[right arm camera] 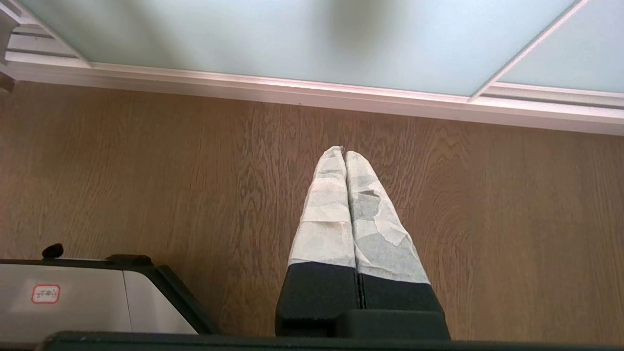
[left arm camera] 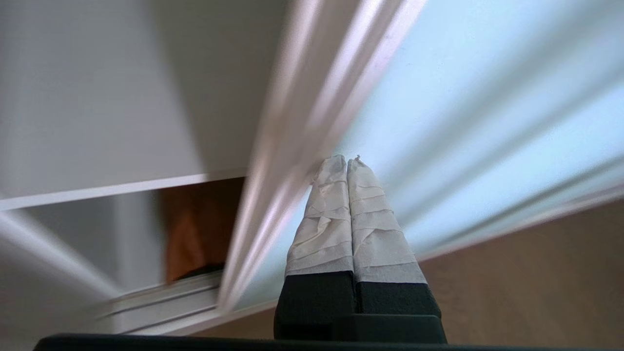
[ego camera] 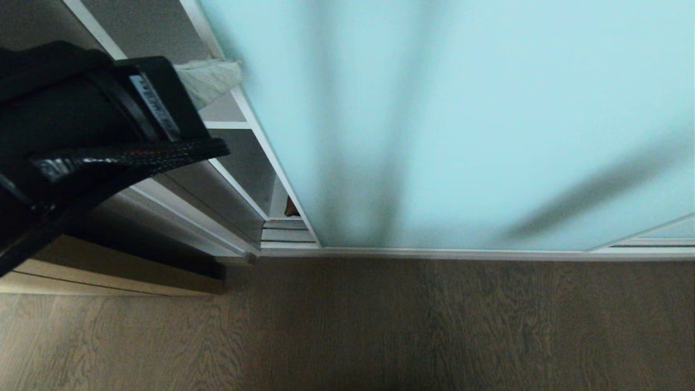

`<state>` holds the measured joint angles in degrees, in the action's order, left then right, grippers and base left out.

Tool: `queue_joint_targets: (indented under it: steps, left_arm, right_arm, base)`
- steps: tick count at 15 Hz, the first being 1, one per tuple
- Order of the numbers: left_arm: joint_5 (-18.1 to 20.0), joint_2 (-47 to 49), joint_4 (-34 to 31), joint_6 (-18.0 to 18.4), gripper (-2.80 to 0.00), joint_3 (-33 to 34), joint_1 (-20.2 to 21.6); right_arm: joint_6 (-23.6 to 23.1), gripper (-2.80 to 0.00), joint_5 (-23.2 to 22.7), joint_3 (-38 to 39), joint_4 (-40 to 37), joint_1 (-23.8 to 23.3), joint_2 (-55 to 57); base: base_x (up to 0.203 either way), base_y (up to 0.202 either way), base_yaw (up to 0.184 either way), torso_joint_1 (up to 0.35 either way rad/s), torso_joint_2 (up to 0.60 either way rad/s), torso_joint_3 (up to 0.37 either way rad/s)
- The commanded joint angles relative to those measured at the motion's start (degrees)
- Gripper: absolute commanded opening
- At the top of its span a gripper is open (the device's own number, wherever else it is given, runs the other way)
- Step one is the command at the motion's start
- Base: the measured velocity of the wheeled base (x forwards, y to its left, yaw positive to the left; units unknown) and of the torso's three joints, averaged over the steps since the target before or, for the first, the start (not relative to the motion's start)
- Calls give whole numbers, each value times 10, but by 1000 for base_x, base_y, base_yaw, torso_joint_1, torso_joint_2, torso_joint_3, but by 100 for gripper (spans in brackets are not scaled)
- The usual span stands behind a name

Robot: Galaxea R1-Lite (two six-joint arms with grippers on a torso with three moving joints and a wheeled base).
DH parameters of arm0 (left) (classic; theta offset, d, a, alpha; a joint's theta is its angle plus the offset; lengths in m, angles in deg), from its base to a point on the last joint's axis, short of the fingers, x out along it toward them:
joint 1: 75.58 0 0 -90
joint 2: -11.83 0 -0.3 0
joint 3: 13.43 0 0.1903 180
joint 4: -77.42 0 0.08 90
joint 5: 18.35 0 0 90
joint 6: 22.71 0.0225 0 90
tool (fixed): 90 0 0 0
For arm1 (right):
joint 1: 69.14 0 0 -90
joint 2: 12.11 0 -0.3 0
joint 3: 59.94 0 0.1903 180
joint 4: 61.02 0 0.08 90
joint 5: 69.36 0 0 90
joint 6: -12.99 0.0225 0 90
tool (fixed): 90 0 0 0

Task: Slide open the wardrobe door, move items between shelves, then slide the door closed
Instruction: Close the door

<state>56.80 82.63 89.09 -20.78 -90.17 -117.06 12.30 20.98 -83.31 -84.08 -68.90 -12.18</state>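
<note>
Left wrist view: tape-wrapped left claw (left arm camera: 347,163) meets frosted sliding wardrobe door (left arm camera: 463,112).

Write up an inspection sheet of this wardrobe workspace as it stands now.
Surface: brown wood-grain floor, bare in front of the wardrobe.
Job's things: frosted pale aqua glass sliding door in a thin silver frame, with a gap open at its left edge; white shelf boards show in the gap; a rust-brown cushion sits low inside, mostly hidden.
Clutter: nothing seen.
Grippers: left gripper shut, taped fingertips at the door's frame edge, contact unclear; right gripper shut, hanging over the floor.
Cables: nothing seen.
Surroundings: silver floor track; grey-white robot base; light wooden panel at the left.
</note>
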Motion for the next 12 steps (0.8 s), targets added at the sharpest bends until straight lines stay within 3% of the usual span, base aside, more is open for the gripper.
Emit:
queue_joint_targets:
  steps: [1, 8, 12]
  left_arm:
    - [0, -43, -13, 1, -280, 13, 9]
    - [3, -119, -46, 2, -280, 58, 91]
    - [39, -170, -113, -2, -280, 41, 89]
  right_arm:
    - [0, -280, 0, 0, 0, 0, 0]
    - [0, -280, 0, 0, 0, 0, -1]
    - [0, -280, 0, 0, 0, 0, 0]
  base:
    - [0, 0, 0, 0, 0, 0]
    - [0, 0, 0, 0, 0, 0]
    - [0, 0, 0, 0, 0, 0]
